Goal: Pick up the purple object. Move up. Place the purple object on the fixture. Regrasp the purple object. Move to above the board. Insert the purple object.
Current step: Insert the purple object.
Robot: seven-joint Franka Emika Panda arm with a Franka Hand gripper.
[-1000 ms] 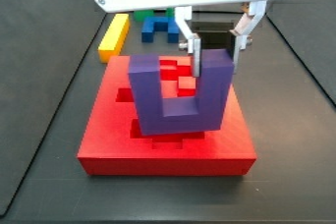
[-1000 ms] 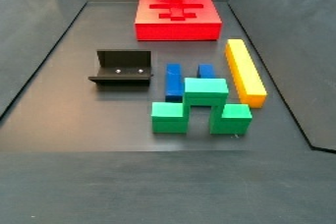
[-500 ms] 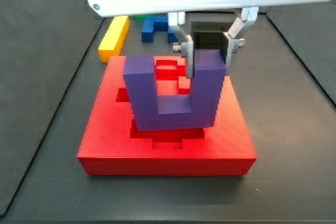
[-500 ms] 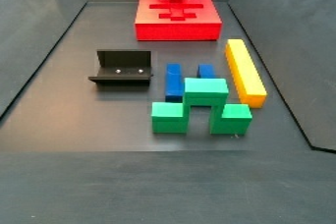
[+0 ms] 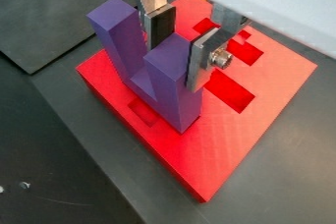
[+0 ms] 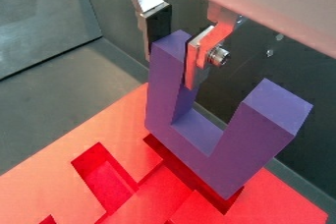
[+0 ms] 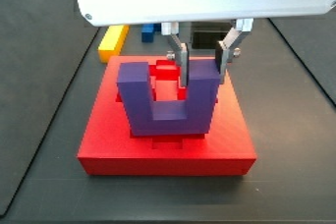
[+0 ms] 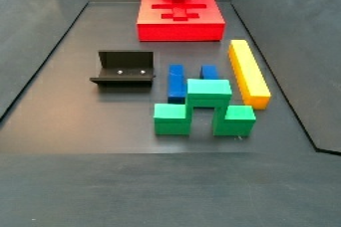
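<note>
Purple plastic is nearing red here: the purple object (image 7: 167,98) is hanging prongs-up just above the board (image 7: 167,135), its base not yet down in a cut-out near the board's front edge. The claw (image 7: 202,69) is clenching one prong between its silver fingers (image 5: 205,54), the dark pads pressing on that prong's two faces in both wrist views.

Jamming is the main risk, as I judge it. If the base is sitting slightly askew to the recess, further downward push could be wedging a corner on the red rim, tilting the block or skidding the board across the dark surface (image 8: 80,112). Because the grip is on a single prong, off to one side of the block, any resistance below could be twisting the piece between the pads. Letting go before the base is fully seated might leave it leaning; it is not home yet.

Overhead, the arm is hanging straight down above the board, wrist vertical, fingers pointing at the board and straddling the prong. Well apart from this, the fixture (image 8: 123,69) is standing empty beside the green, blue and yellow blocks.
</note>
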